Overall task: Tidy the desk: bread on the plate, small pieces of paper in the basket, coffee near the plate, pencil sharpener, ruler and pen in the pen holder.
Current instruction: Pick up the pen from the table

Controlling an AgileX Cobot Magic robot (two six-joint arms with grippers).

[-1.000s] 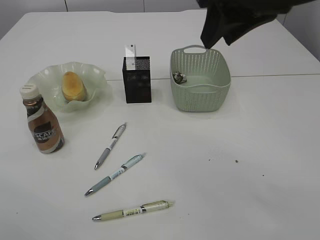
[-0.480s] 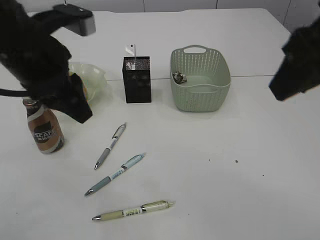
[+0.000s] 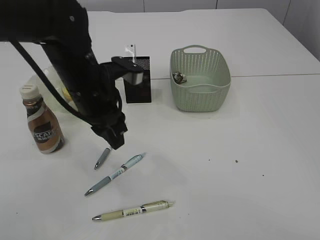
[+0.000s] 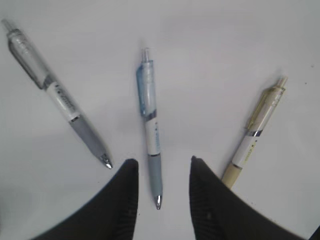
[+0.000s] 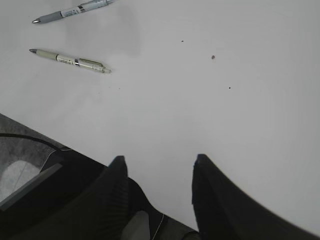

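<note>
Three pens lie on the white table: a grey pen (image 3: 102,159) (image 4: 60,97), a blue pen (image 3: 116,173) (image 4: 149,115) and a beige pen (image 3: 132,210) (image 4: 255,130). My left gripper (image 3: 114,139) (image 4: 162,161) is open, hovering over them with the blue pen's tip between its fingers, not touching. The black pen holder (image 3: 141,84) holds a ruler (image 3: 131,51). The coffee bottle (image 3: 42,125) stands at the left. The plate (image 3: 42,76) is mostly hidden behind my left arm, and so is the bread. My right gripper (image 5: 157,162) is open and empty over the table's near edge. No pencil sharpener shows.
A green basket (image 3: 200,97) stands at the back right with a crumpled paper (image 3: 179,77) inside. Small dark specks (image 3: 236,161) dot the table on the right. The right wrist view shows the beige pen (image 5: 70,60) and dark floor below the table edge.
My left arm has swung from over the plate and bottle down and right to above the pens. My right arm has left the exterior view.
</note>
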